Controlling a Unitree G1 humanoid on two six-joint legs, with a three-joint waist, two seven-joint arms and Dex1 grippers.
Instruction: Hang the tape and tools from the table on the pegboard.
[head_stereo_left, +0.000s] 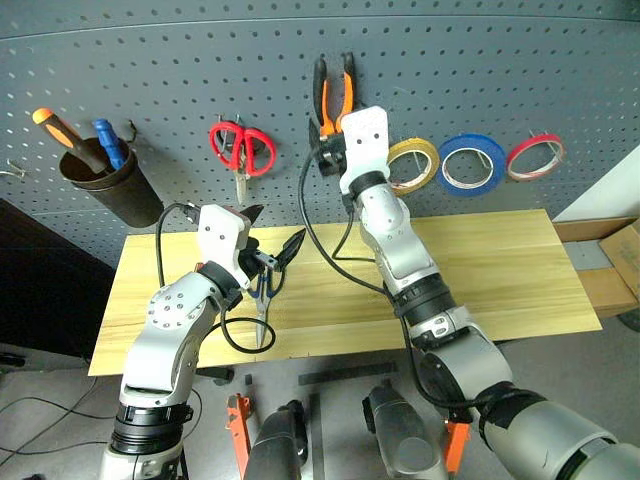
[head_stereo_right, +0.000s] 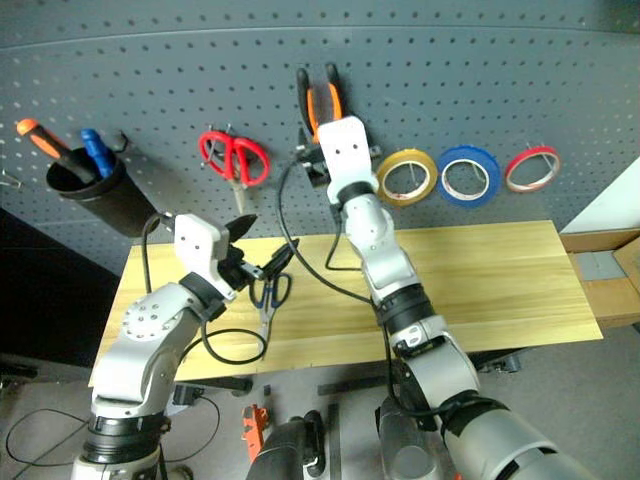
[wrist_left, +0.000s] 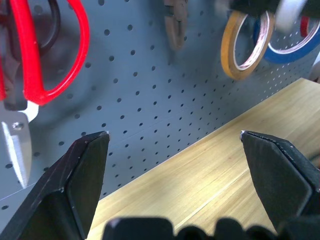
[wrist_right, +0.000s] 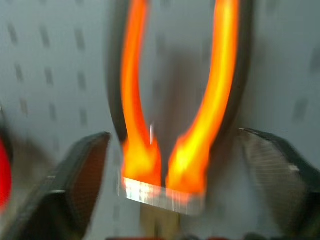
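Left gripper (head_stereo_left: 272, 232), fingers spread and empty, hovers over the left part of the table (head_stereo_left: 500, 280). Dark-handled scissors (head_stereo_left: 264, 300) lie flat on the tabletop below it, near the front edge.
Pegboard (head_stereo_left: 500, 80), left to right: black cup (head_stereo_left: 115, 185) holding 2 screwdrivers, orange-handled (head_stereo_left: 60, 130) and blue-handled (head_stereo_left: 107, 140); red-handled scissors (head_stereo_left: 241, 150); orange-and-black pliers (head_stereo_left: 334, 92) hung handles up; yellow-tan tape (head_stereo_left: 414, 165); blue tape roll (head_stereo_left: 472, 163); red tape roll (head_stereo_left: 535, 156).
Right gripper (wrist_right: 172, 165), jaws wide apart, stands on either side of the pliers' lower end, not gripping.
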